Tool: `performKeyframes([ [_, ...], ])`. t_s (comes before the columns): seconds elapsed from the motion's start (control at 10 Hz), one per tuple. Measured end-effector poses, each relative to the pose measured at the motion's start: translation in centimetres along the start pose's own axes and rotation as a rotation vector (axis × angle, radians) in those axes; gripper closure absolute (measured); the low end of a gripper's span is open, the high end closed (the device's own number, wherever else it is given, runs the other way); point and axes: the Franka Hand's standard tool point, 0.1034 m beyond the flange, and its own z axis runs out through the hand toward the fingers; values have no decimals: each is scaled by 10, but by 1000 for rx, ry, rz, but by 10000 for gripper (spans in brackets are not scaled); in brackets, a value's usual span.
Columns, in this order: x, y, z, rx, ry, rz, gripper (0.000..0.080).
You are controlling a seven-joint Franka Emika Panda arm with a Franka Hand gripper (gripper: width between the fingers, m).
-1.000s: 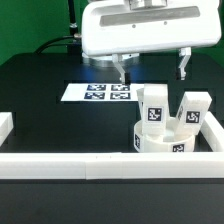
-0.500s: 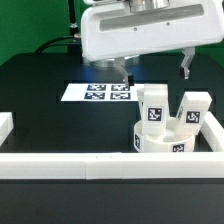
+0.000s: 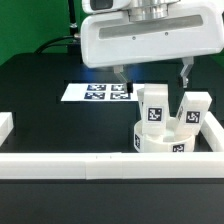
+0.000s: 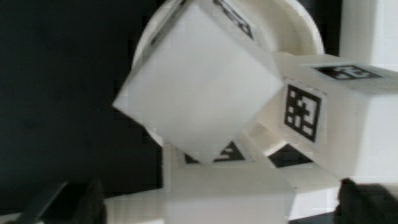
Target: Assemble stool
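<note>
The end effector is being held wide open and empty above the black tabletop, and it is being lowered slightly compared with a second ago, so no grasp is being attempted yet. Just below, the round white plastic seat disc is resting by the white border rail, with 3 blocky white tagged legs standing in it. Beyond, the marker board is lying flat. The legs are judged already socketed.

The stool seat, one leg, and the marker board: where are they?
stool seat (image 3: 160, 143): exterior view, on its round side wall.
leg (image 3: 153, 108): exterior view, on its tagged face.
marker board (image 3: 100, 92): exterior view, on its printed top.
</note>
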Motion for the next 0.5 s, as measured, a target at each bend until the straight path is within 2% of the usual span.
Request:
performKeyframes([
  [0.1,0,0,1,-1,-4,21,150],
  [0.2,2,0,2,-30,-20,101,150],
  [0.3,8,-4,2,-78,-16,118,150],
  [0.4,10,-8,5,-115,-6,112,150],
  [0.5,10,-10,7,-128,-6,90,150],
])
